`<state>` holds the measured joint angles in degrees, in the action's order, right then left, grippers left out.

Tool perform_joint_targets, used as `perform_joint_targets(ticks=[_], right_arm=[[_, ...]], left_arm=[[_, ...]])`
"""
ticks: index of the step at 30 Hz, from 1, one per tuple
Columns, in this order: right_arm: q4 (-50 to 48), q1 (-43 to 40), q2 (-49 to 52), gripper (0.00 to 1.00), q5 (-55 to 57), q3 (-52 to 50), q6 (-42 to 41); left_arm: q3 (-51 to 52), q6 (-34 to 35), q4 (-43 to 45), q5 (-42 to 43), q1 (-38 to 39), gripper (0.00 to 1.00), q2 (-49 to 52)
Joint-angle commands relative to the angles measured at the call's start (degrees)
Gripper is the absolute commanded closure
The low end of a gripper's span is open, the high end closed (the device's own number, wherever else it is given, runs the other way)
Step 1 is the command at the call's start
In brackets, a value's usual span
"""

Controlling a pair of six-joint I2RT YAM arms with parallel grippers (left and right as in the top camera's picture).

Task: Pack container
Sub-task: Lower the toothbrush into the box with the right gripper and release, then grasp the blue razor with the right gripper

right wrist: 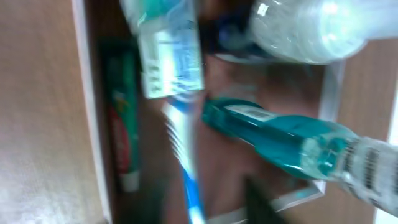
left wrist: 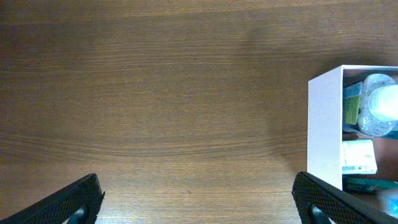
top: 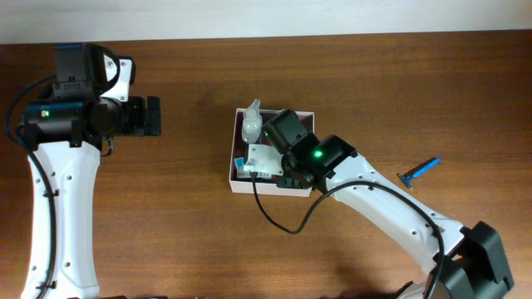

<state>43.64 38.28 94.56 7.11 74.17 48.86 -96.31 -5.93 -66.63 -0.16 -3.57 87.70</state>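
The box (top: 241, 184) on the table (top: 191, 66) already holds a toothbrush (right wrist: 186, 168), toothpaste (right wrist: 121, 124) and bottles (right wrist: 280, 140). A razor (top: 418, 172) lies well apart on the box's right-arm side and seems to be the last item to pack. The left fingers (left wrist: 71, 202) stand wide apart, away from the box. The right fingers above the box are partly open.

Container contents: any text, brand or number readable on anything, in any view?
None is legible in any view.
White-labelled item: print blurred.
Teal bottle: label blurred.
Green and red tube: lettering blurred.
White packet in the container: print too small.
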Motion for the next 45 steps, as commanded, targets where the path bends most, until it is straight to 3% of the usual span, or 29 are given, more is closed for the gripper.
perform_joint_targets(ticks=[1, 2, 4, 9, 16, 19, 24, 39, 43, 45], right_arm=[[-1.6, -0.4, -0.8, 0.21, 4.1, 1.0, -4.7], [-1.6, -0.4, -1.7, 0.06, 4.0, 2.0, -8.2], [-1.5, -0.4, -3.7, 0.01, 3.9, 4.1, -16.1], [1.9, -4.7, -13.0, 0.01, 3.1, 5.9, -48.9], [20.5, -31.9, -14.4, 0.01, 0.1, 5.2, -68.2], [20.7, -43.6, -11.0, 0.01, -5.4, 2.8, -71.1], [20.1, -54.6, -2.7, 0.04, -5.4, 0.9, -75.2], [10.8, -57.4, 15.9, 0.07, -5.7, 0.7, -82.4], [7.6, -57.4, 19.1, 0.18, -7.0, 0.7, -82.4], [7.0, -57.4, 19.6, 0.39, -7.4, 0.7, -82.6]], left_arm=[[-0.5, 0.7, 0.0, 0.4, -0.2, 0.0, 0.2], [-0.5, 0.7, 0.0, 0.4, -0.2, 0.0, 0.2], [-0.5, 0.7, 0.0, 0.4, -0.2, 0.0, 0.2], [-0.5, 0.7, 0.0, 0.4, -0.2, 0.0, 0.2], [-0.5, 0.7, 0.0, 0.4, -0.2, 0.0, 0.2], [-0.5, 0.7, 0.0, 0.4, -0.2, 0.0, 0.2], [-0.5, 0.7, 0.0, 0.4, -0.2, 0.0, 0.2], [-0.5, 0.7, 0.0, 0.4, -0.2, 0.0, 0.2], [-0.5, 0.7, 0.0, 0.4, -0.2, 0.0, 0.2], [-0.5, 0.7, 0.0, 0.4, -0.2, 0.0, 0.2]])
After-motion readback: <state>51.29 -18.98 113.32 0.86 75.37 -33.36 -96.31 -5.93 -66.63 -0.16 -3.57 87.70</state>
